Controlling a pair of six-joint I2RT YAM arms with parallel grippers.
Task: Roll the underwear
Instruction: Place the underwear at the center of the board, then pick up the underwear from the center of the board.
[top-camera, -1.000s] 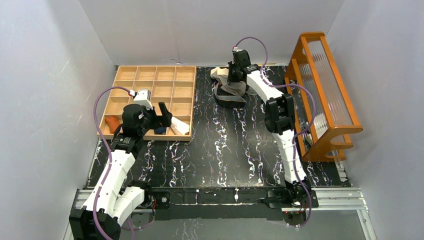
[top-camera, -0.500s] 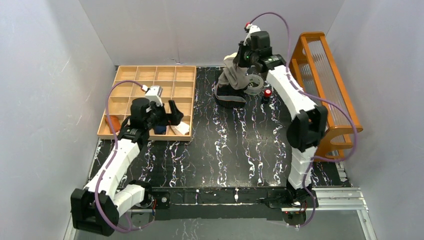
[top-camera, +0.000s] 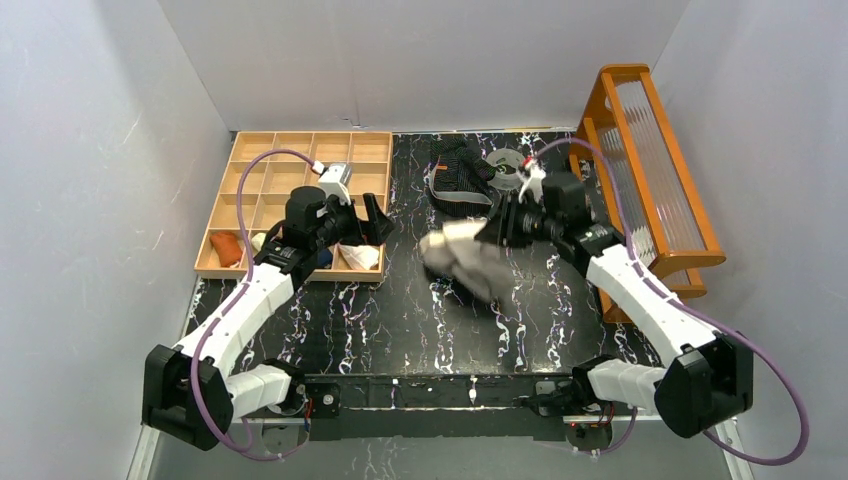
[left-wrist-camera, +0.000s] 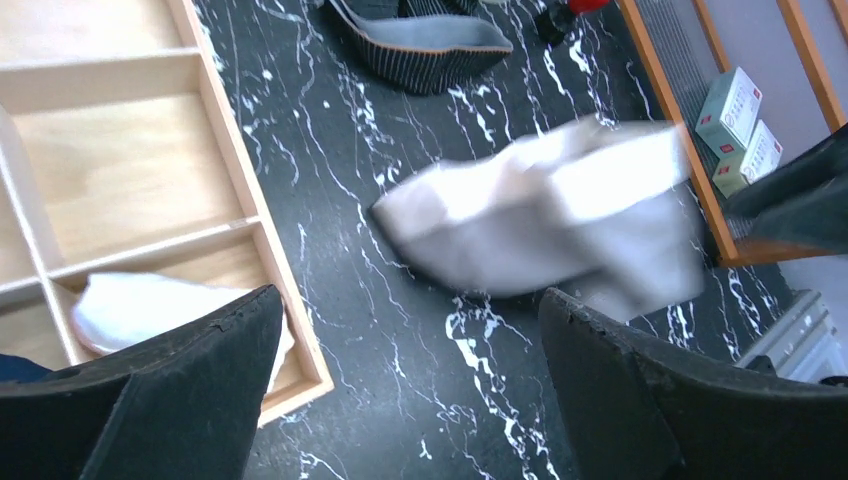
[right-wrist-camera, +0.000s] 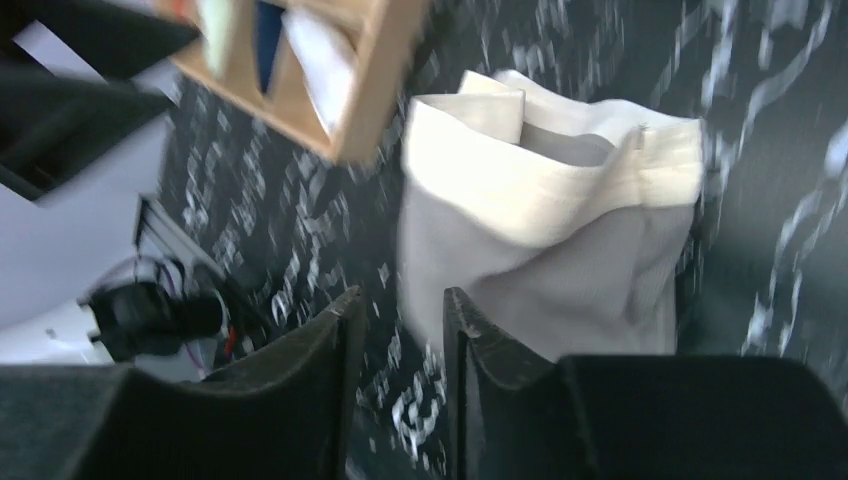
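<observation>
From above, the left arm (top-camera: 245, 310) reached from its base at the near edge forward and to the right. Its forearm ended over the near right corner of the wooden compartment tray (top-camera: 310, 134). There the left gripper (top-camera: 380, 224) stood wide open with nothing between its fingers. The right arm (top-camera: 640, 285) was folded low, with its elbow out to the right of its base and its forearm slanting back toward the tray. That put the right gripper (top-camera: 497, 228) above the marbled table (top-camera: 420, 325), to the right of the tray. The beige-grey underwear (top-camera: 458, 260) showed as a blurred bunch at that gripper's tip, between it and the tray's near right corner. The black striped underwear (top-camera: 455, 182) lay farther back, right of the tray's far half and beside a tape ring (top-camera: 505, 163). In the left wrist view, the two dark fingers were spread far apart. Between them showed the tray's corner compartment, which held a white cloth (left-wrist-camera: 150, 310), and the beige-grey underwear (left-wrist-camera: 540, 220), smeared by blur right of the tray. In the right wrist view, the fingers stood a narrow gap apart and pointed toward the tray's corner. The beige-grey underwear (right-wrist-camera: 560, 230) was crumpled just beyond them, and I could not tell whether they pinched its edge.
</observation>
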